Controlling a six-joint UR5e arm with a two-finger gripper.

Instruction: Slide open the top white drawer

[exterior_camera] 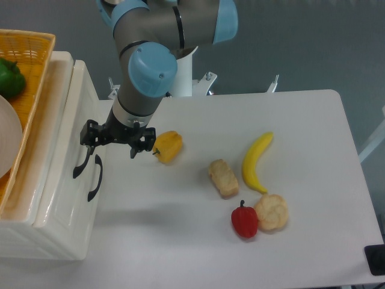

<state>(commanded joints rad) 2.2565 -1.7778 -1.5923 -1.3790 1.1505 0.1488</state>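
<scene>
The top white drawer (77,114) sits flush in the cabinet at the desk's (301,120) left edge, with bare desk in front of it. A yellow pepper (168,146) lies just right of the claw (114,141). The arm reaches down from above; the claw's left finger is by the upper end of the drawer's black handle (80,162), ungripped.

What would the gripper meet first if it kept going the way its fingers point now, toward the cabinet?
Most likely the black handle of the top white drawer. The gripper is already at that handle's upper end; whether it touches is unclear from this one view.
</scene>
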